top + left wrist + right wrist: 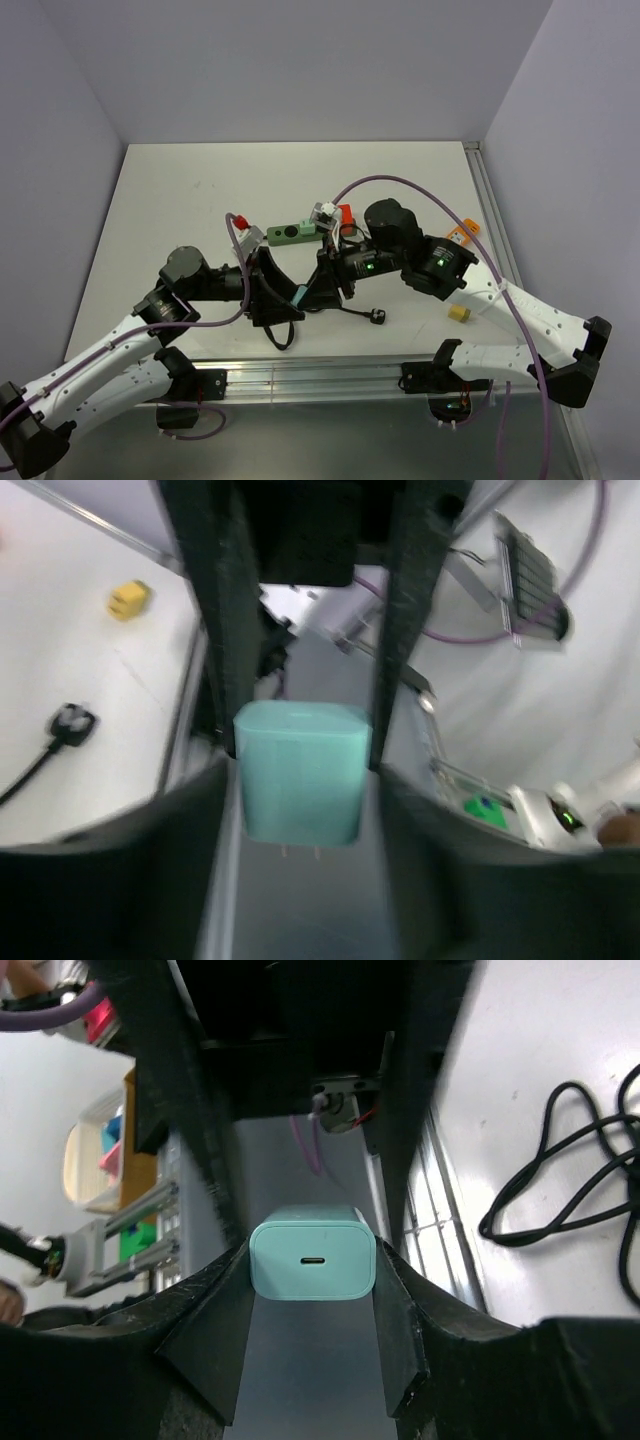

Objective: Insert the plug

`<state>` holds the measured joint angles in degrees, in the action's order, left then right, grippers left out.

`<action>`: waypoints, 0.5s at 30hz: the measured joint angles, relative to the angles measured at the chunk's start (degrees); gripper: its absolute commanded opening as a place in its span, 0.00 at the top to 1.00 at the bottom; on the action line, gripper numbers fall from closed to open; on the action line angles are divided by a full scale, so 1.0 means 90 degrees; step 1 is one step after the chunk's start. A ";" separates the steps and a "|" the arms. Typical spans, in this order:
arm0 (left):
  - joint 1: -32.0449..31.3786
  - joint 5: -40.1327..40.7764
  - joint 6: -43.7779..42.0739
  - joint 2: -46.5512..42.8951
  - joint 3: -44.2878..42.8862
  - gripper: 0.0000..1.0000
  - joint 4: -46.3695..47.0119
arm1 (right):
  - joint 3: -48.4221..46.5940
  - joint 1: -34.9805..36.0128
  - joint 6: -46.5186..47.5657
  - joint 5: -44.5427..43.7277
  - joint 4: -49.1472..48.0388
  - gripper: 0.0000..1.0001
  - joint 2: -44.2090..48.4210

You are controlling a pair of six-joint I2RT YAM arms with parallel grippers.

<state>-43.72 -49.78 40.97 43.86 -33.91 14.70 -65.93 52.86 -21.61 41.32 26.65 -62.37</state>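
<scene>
Two grippers meet above the table (200,190), near its front edge. The left gripper (300,742) straddles the teal charger (298,296). The right gripper (313,1242) clamps that same charger from the opposite end. A green power strip (290,232) lies beyond, apart.

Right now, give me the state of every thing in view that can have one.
teal USB-C charger, held off the table, prongs bare, port empty
right tool, shut on the charger's sides
left tool, straddling the charger's prong end, contact unclear
green socket strip, flat on the table, charger not in it
black plug, loose on the table, unplugged
</scene>
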 measured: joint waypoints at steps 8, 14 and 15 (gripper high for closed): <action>-0.0053 0.3150 -0.0282 -0.0629 -0.0639 0.11 -0.2297 | 0.0002 0.0087 -0.0301 -0.2059 -0.0056 1.00 0.0002; -0.0036 0.6817 0.0539 -0.1654 -0.0964 0.14 -0.4311 | -0.0005 0.0112 -0.0692 -0.4012 -0.0432 1.00 -0.0539; -0.0036 0.7317 0.0738 -0.1846 -0.0967 0.14 -0.4605 | -0.0012 0.0112 -0.0784 -0.4359 -0.0498 1.00 -0.0772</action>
<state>-44.05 16.08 47.62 27.24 -42.61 -26.74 -66.04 53.87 -28.67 2.09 22.17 -69.32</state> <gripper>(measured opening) 0.865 0.534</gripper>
